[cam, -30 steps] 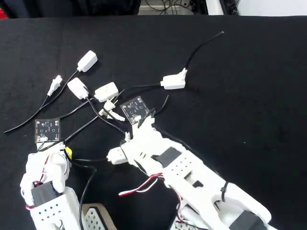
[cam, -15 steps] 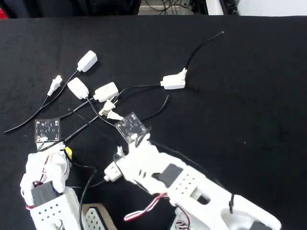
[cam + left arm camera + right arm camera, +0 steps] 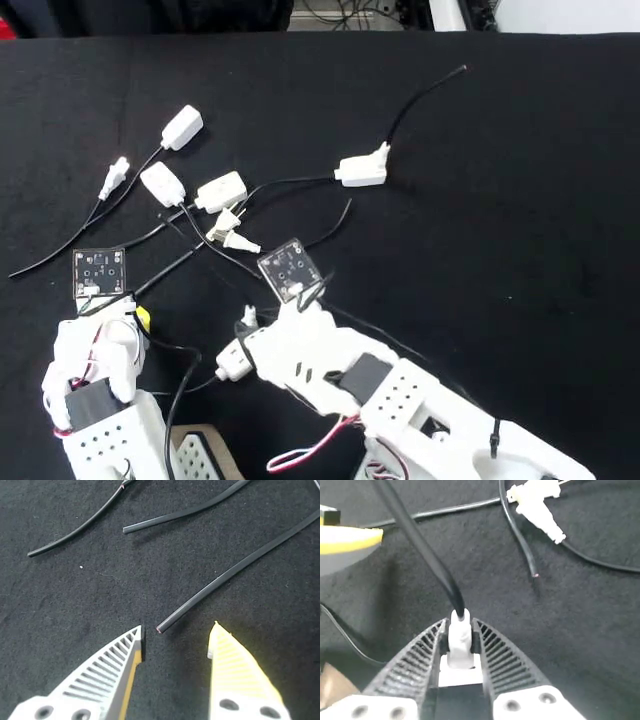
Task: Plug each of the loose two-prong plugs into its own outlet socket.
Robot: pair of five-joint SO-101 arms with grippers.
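Shows a white two-prong plug (image 3: 460,641) clamped lengthwise in the right gripper (image 3: 459,622), cord end outward, an outlet socket close beside its fingers, and the left gripper (image 3: 177,627) spread, empty.

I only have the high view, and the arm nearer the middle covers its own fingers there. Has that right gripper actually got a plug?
Observer: Yes. In the right wrist view the right gripper is shut on a white plug, whose black cable runs off ahead.
Operator: Anything loose ahead of it?
Observer: A second white plug lies on the cloth beyond it, apart from the fingers.
Operator: And the other arm?
Observer: The left gripper is open and holds nothing; a cut cable end lies on the cloth under the gap.
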